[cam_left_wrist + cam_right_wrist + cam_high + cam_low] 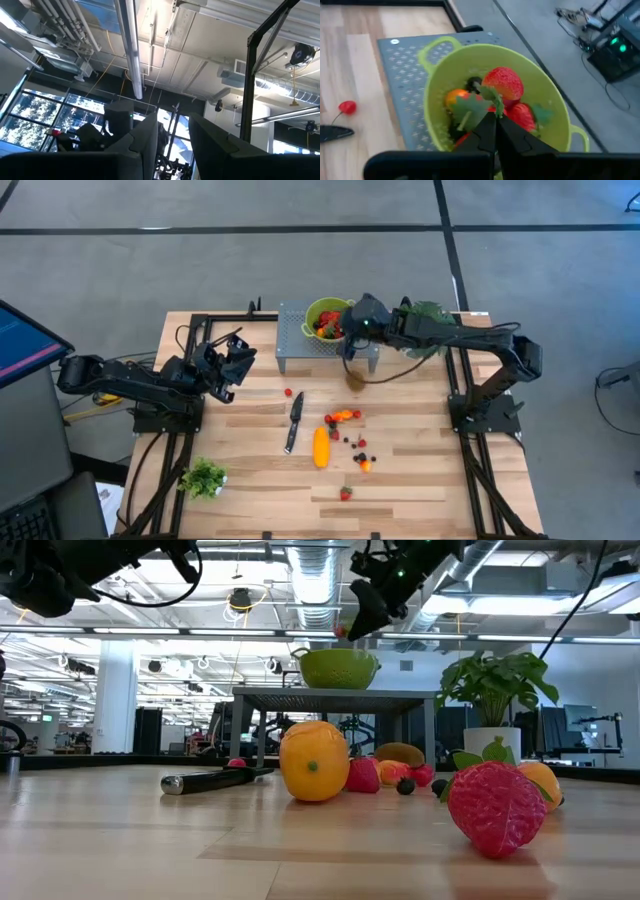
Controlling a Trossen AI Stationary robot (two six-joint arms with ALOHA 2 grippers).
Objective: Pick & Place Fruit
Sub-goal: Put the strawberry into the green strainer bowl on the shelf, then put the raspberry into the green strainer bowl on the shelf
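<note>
Jaws: right gripper (496, 131) has its fingers pressed together, hovering over the green colander (349, 307). From the wrist view I can't tell if anything is pinched at the tips, maybe a leafy stem. Left gripper (237, 358) is parked at the table's left side, pointing up at the ceiling, fingers a bit apart, nothing in them.

Fruit in bowl: couple of strawberries (503, 84), an orange piece (456, 97) and something dark sit inside the colander, which is up on the grey perforated stand (292, 340).

Fruit still out: yellow-orange fruit (321, 446) beside the black-handled knife (294, 421), small balls (357, 444) scattered right of it, one strawberry (345, 493) near the front edge, a red cherry (288, 392) near the stand, a kiwi (400, 753) in front of the stand.

Risk: if the gripper dips lower it could nudge the colander off the stand; my guess is it's light and tips easily.

Also risky: little balls will roll away under a sloppy pinch.
</note>
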